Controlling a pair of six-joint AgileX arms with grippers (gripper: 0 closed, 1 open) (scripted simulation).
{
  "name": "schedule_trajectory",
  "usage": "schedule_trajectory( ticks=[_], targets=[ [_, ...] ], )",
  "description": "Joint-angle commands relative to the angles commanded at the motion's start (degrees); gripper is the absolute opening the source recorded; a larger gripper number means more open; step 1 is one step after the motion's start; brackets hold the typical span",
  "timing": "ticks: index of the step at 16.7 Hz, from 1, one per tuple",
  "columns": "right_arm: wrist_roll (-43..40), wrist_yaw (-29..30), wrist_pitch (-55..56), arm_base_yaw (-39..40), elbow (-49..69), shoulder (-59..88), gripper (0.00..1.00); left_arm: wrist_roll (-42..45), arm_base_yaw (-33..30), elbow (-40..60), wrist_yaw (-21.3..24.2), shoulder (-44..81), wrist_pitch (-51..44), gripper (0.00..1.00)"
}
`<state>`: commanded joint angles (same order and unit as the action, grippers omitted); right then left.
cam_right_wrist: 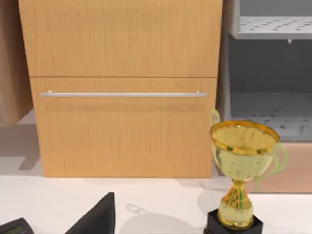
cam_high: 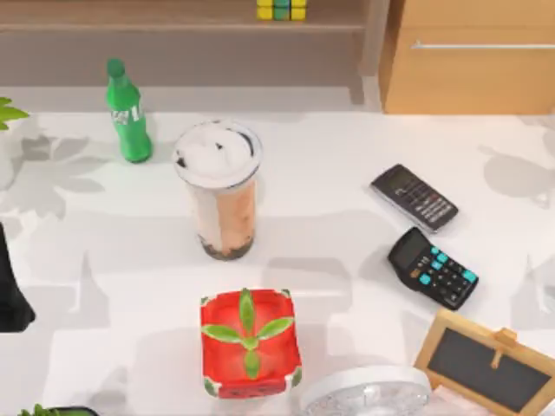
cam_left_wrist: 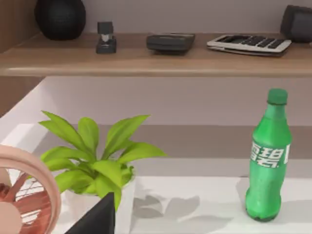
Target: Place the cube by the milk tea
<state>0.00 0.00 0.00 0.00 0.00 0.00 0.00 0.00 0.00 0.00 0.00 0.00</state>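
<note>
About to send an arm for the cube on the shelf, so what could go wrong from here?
1. The cube sits on the wooden shelf behind the table; the reach passes over the green bottle and the milk tea, both tall and likely to tip if brushed.
2. The red box sits close in front of the milk tea, so setting the cube down on that side looks cramped.

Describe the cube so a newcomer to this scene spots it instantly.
Start at the wooden shelf running along the back edge of the top view, behind the white table. The cube sits on that shelf, up behind the milk tea and cut off by the picture's top edge. Its grid of yellow, green and blue squares sets it apart from the red box.
</note>
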Motion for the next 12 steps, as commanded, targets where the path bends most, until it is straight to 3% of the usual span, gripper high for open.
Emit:
schedule_trajectory(
  ticks=[6,12],
  targets=[
    [0.0,0.0,0.0,0.0,0.0,0.0,1.00,-0.1,-2.6,5.4,-1.2,5.9,5.3,1.00],
    [0.0,0.0,0.0,0.0,0.0,0.0,1.00,-0.1,-11.9,25.4,-7.0,32.4,23.4,1.00]
  ],
)
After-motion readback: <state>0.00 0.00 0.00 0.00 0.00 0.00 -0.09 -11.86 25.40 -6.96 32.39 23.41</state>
